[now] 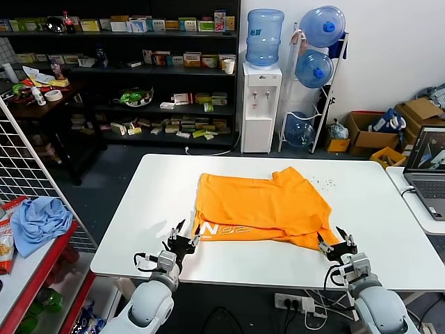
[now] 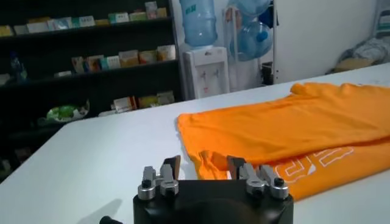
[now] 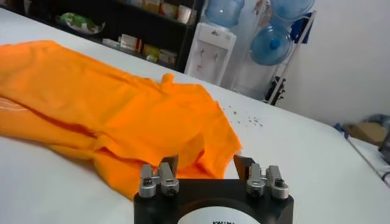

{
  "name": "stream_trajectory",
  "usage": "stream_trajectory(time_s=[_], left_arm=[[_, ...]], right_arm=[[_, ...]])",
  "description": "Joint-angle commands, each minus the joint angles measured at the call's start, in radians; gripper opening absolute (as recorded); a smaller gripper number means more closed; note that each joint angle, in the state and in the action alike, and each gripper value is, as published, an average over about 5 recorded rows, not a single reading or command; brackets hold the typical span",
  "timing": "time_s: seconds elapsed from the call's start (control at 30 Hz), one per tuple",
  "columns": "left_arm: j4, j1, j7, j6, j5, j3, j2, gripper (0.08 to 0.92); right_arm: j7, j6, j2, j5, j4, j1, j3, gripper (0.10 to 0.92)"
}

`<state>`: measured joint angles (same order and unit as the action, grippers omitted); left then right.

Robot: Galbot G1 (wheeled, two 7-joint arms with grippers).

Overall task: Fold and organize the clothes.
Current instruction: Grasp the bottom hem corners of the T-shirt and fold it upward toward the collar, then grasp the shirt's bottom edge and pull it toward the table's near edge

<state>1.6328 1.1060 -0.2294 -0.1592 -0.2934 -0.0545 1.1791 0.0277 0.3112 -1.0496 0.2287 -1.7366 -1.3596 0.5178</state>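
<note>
White table point(image 1: 139, 229) carries the orange T-shirt point(image 1: 268, 205), folded over on itself, white lettering showing along its near edge. Left gripper point(image 1: 183, 240) and right gripper point(image 1: 336, 243) sit at its near corners, fingers apart, holding nothing.

Bright orange short-sleeved T-shirt point(image 1: 268, 205) of soft fabric, lying flat on the white table point(image 1: 146, 229), roughly at the table's middle and reaching toward its near edge. Folded over on itself: an upper layer covers most of a lower layer, which sticks out along the near side. White printed lettering point(image 1: 229, 229) shows on that exposed lower strip, near the shirt's near-left corner. One sleeve points toward the table's far side. Surface mostly smooth, with loose wrinkles and bunched folds at the near-right corner. Edges uneven, not squared.
</note>
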Motion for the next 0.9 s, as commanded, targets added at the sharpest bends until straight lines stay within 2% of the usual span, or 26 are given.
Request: stream_trajectory(time_s=[0.03, 0.17, 0.3, 0.43, 0.9], left_arm=[[0.039, 0.052, -0.017, -0.026, -0.079, -0.014, 0.002, 0.71], [0.017, 0.042, -0.013, -0.026, -0.078, -0.014, 0.007, 0.8], [-0.011, 0.031, -0.009, -0.026, -0.081, -0.02, 0.011, 0.812], [-0.027, 0.027, -0.003, -0.026, -0.09, -0.023, 0.01, 0.729], [-0.052, 0.023, 0.02, -0.041, -0.09, -0.013, 0.019, 0.344]], right_arm=[[0.019, 0.041, 0.007, 0.024, -0.049, -0.073, 0.024, 0.796], [0.018, 0.046, -0.002, 0.021, -0.033, -0.067, 0.016, 0.821], [0.015, 0.048, -0.009, 0.022, 0.007, -0.044, 0.005, 0.822], [0.015, 0.048, -0.017, 0.022, 0.029, -0.027, -0.002, 0.778], [0.023, 0.056, -0.026, 0.011, 0.026, -0.04, -0.002, 0.377]])
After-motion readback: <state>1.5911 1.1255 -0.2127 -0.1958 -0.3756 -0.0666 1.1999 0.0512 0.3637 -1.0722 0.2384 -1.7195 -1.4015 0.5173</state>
